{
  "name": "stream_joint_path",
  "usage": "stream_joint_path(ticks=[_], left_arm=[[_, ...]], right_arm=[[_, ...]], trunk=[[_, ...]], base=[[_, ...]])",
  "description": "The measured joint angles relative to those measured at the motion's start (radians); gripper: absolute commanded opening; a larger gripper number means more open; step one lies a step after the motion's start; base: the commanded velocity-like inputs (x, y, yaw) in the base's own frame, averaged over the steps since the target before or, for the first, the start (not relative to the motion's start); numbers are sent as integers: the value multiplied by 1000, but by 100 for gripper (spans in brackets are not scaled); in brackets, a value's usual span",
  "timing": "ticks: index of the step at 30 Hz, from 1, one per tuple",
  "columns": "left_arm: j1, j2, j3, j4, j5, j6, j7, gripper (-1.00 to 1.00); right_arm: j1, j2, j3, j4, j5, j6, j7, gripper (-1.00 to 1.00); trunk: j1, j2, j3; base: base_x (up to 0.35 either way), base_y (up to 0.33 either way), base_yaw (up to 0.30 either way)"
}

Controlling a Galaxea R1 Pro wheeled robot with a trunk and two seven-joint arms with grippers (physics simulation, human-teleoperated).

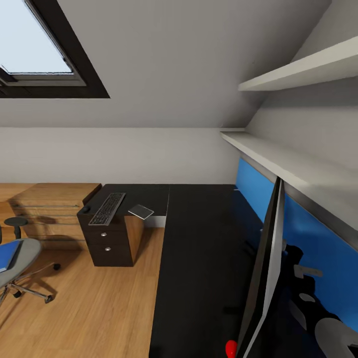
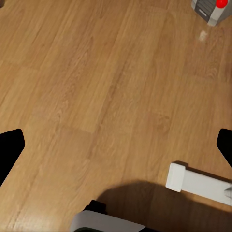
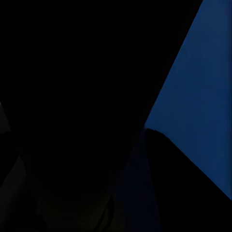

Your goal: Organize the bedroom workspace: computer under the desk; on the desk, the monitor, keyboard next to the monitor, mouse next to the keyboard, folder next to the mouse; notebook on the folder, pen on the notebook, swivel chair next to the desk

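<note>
The black L-shaped desk [image 1: 199, 258] runs along the blue wall panel. On it the monitor [image 1: 266, 268] stands edge-on at the right, and my right arm [image 1: 313, 298] reaches in behind it; its fingers are hidden in the dark. The keyboard [image 1: 107, 208], the small mouse [image 1: 85, 209] and the grey notebook [image 1: 141, 211] lie on the desk's far left wing. The grey swivel chair [image 1: 20, 258] stands on the floor at left with the blue folder [image 1: 7, 256] on its seat. My left gripper [image 2: 116, 145] hangs open over bare floor, and the computer [image 2: 210, 9] sits beyond it. The pen is out of view.
A light-wood chest [image 1: 52, 211] stands against the back wall beside the desk's drawer unit [image 1: 107, 241]. White shelves [image 1: 298, 169] jut out above the desk at right. A white foot of the desk stands on the wood floor [image 1: 99, 308].
</note>
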Motion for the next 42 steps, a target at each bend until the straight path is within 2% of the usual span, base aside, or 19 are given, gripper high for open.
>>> stream_joint_path(ticks=[18, 19, 42], left_arm=[[0, 0, 0, 0, 0, 0, 0, 100], [0, 0, 0, 0, 0, 0, 0, 100], [0, 0, 0, 0, 0, 0, 0, 100]], right_arm=[[0, 0, 1, 0, 1, -1, 0, -100], [0, 0, 1, 0, 1, -1, 0, 100], [-1, 0, -2, -2, 3, -2, 0, 100]], trunk=[[0, 0, 0], [0, 0, 0], [0, 0, 0]], base=[[0, -1, 0], [0, 0, 0], [0, 0, 0]])
